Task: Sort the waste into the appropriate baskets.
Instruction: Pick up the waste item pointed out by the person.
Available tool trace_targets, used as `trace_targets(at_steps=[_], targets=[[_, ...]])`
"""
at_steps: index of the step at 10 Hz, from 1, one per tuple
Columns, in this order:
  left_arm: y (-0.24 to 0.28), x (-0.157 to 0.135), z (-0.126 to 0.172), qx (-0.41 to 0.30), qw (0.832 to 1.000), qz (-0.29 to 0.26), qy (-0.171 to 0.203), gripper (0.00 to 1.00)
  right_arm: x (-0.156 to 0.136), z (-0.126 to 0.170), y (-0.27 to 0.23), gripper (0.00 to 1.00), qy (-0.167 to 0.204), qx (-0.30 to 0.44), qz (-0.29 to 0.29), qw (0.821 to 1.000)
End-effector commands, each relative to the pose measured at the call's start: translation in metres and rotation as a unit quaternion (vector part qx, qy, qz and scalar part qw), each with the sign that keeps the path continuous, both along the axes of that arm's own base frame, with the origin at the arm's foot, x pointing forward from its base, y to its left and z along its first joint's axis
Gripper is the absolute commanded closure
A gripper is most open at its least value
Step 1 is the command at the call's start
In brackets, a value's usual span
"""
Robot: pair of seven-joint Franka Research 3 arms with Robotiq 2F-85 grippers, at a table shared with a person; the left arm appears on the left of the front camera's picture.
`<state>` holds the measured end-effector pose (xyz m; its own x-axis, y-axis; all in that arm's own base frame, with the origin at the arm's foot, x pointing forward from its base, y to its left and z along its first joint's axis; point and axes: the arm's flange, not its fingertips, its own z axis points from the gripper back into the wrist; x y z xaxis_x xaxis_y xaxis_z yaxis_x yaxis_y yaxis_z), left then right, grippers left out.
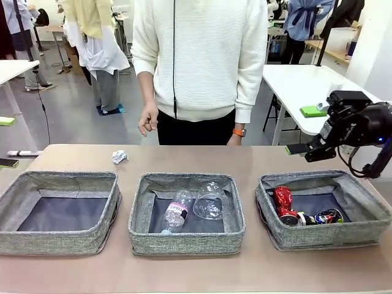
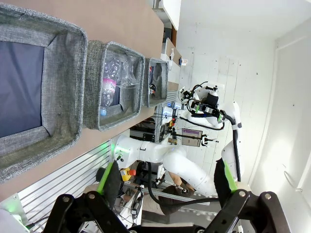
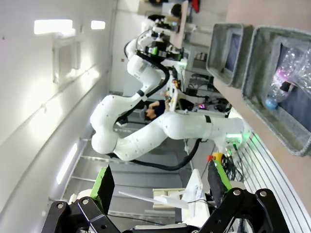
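Note:
Three grey woven baskets stand in a row along the near side of the table. The left basket (image 1: 61, 179) is empty. In the middle basket (image 1: 184, 240) lie a clear plastic bottle (image 1: 174, 214) and a clear plastic cup (image 1: 209, 201). A crushed red can (image 1: 283, 202) and a crushed dark can (image 1: 327, 216) rest in the right basket (image 1: 324, 177). A crumpled white paper ball (image 1: 119, 157) sits on the table behind the left basket. My right gripper (image 1: 304, 150) hovers open and empty above the right basket's far edge. My left gripper (image 2: 167, 182) is open and empty, off the table's left end.
A person in a white sweater stands at the far side, one hand (image 1: 147, 122) hanging near the table edge. The bare brown tabletop (image 1: 202, 159) stretches behind the baskets. Other white tables stand farther back.

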<state>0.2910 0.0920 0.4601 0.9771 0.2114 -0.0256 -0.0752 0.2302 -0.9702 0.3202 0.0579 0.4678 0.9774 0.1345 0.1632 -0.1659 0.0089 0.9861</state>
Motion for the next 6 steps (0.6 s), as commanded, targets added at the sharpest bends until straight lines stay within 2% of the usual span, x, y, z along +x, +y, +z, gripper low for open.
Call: trace_targets(at_steps=[1,6], targets=[[0.0002,0.0002,0.0014,-0.004,1.0,0.001,-0.011,0.0,0.0008,0.0032,0.0054,0.0,0.009,0.009,-0.011,1.0],[0.0002,0.0002,0.0014,-0.004,1.0,0.001,-0.011,0.0,0.0008,0.0032,0.0054,0.0,0.009,0.009,-0.011,1.0]])
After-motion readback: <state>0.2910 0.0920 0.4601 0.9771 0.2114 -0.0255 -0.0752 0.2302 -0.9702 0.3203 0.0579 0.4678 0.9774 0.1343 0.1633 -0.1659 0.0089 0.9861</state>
